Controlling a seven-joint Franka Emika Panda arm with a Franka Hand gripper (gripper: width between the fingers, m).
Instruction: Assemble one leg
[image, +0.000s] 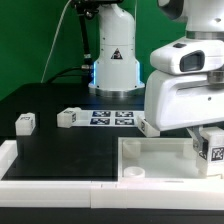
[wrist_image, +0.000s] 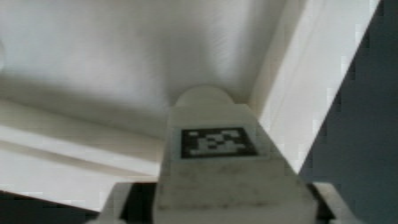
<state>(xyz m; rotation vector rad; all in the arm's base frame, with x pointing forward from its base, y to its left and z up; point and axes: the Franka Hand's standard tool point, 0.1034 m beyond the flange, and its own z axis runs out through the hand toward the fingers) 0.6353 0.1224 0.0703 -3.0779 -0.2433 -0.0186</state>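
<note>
One leg in hand: the leg (wrist_image: 217, 140) sits in the end effector (image: 206, 138), over the tabletop (image: 165, 150) at the exterior view's right.
End effector state: clamped on the leg. The wrist view shows one finger (wrist_image: 125, 205) against a flat side and its partner against the opposite side, with no gap visible.
Leg position: off the counter (image: 60, 145), with its free end pointing down into a corner of the tabletop. You cannot tell whether it touches that corner.
Weight: judge it light. It is a small block, far smaller than the tabletop.
Stiffness: judge it rigid plastic. Expect no give under the fingers.
Surface: the white faces look smooth and are probably slippery. Expect the leg to twist in the grip if its free end meets resistance off-centre.
Fragility: low for the body. The printed tag on its face could scuff, so keep the pads off it where you can.
Where to hold: take two opposite flat sides, away from the mating tip. This leaves the tip free to enter a corner socket (image: 133, 172).
Other parts: one loose leg (image: 25, 123) lies on the counter, well apart from the tabletop. A second loose leg (image: 68, 117) lies just beside the marker board (image: 112, 118).
</note>
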